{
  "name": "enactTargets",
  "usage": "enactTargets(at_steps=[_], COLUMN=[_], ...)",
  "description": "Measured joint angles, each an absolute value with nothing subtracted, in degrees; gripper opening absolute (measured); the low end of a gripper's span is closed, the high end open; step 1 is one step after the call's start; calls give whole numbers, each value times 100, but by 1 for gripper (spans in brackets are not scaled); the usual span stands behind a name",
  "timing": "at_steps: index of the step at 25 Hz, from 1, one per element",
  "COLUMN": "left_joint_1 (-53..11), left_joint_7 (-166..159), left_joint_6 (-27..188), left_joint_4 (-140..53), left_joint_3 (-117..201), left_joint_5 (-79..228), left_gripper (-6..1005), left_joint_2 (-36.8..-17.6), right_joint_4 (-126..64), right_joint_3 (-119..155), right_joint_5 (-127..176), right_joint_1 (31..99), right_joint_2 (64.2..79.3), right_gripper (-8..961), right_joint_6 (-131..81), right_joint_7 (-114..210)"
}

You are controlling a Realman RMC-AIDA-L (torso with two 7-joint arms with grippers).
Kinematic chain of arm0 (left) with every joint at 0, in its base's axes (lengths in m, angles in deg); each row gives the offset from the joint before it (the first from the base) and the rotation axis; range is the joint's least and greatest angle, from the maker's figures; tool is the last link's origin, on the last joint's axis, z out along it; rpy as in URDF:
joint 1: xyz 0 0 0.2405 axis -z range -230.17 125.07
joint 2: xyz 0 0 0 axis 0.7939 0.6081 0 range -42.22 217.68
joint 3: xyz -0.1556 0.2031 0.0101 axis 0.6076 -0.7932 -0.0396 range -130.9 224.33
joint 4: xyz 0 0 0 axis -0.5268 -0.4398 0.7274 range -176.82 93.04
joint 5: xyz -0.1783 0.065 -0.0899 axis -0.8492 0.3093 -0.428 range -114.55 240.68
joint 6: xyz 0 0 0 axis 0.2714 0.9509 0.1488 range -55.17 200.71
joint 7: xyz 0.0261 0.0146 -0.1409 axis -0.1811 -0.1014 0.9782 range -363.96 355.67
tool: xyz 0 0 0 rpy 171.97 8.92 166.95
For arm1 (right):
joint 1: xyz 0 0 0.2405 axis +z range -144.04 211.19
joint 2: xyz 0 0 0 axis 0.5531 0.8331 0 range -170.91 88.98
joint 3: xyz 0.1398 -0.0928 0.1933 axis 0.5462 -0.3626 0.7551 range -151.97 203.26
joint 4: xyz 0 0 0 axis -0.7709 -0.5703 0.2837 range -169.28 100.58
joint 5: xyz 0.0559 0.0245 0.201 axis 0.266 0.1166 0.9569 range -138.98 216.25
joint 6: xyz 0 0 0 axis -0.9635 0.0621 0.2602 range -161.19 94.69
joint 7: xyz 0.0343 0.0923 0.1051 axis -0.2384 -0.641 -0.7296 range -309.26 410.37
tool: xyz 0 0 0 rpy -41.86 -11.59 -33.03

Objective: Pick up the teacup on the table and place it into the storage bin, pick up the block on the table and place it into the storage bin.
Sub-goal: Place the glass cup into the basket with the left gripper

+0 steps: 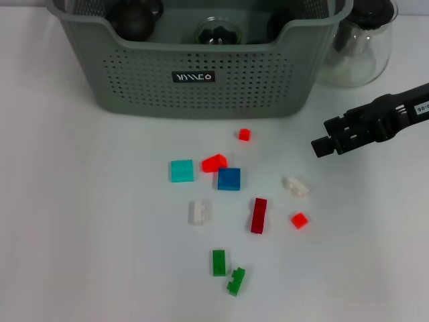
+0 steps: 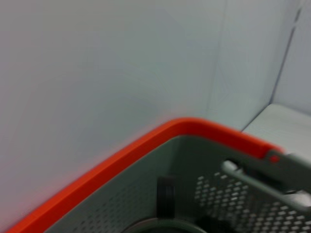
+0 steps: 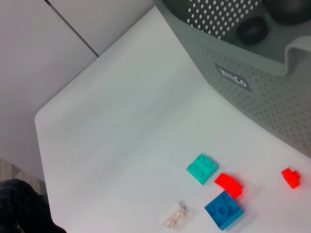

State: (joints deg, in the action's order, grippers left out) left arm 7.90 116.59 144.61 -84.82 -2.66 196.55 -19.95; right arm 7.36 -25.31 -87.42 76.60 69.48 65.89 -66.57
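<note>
Head view: right tool (image 1: 320, 147) hovers right of the grey-green perforated plastic storage bin (image 1: 194, 80), its finger gap hard to judge; block pickup pending, requiring descent onto one of the bricks.

Right arm: enters from the right edge of the head view, black, reaching leftward and slightly downward.
Right gripper (image 1: 322, 146): black, at the arm's leading end, raised off the table surface, pointing left.
Right gripper contents: nothing seen between the fingers.
Right gripper fingers: the angle is poor and the gap is hard to judge.
Right wrist: own fingers not showing in the right wrist view.
Left arm: out of sight in the head view.
Left gripper: own fingers not showing in the left wrist view.
</note>
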Motion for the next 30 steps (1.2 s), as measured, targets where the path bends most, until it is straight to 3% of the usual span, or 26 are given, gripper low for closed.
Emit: enactTargets(at_steps=[14, 22, 30], left_joint_1=[809, 833, 844], left_joint_7=[11628, 11637, 11618], left_joint_6=[12478, 12057, 11766], left_joint_4=[-7719, -7659, -7648], left_joint_3=[-1295, -1420, -1597], left_joint_5=[19985, 20373, 20510], left_gripper=[35, 35, 35], left_joint_2=[-2689, -2965, -3110], right_joint_4=[603, 586, 581], right_joint_3=[-2547, -2563, -2577], right_joint_5=[-9081, -9084, -9084], right_joint_1=[7803, 7824, 7810], right_joint_2=[7024, 7022, 7031], right_gripper=[925, 925, 925], right_joint_6=[6414, 6397, 6380], right_joint_7=[-6603, -6592, -6589])
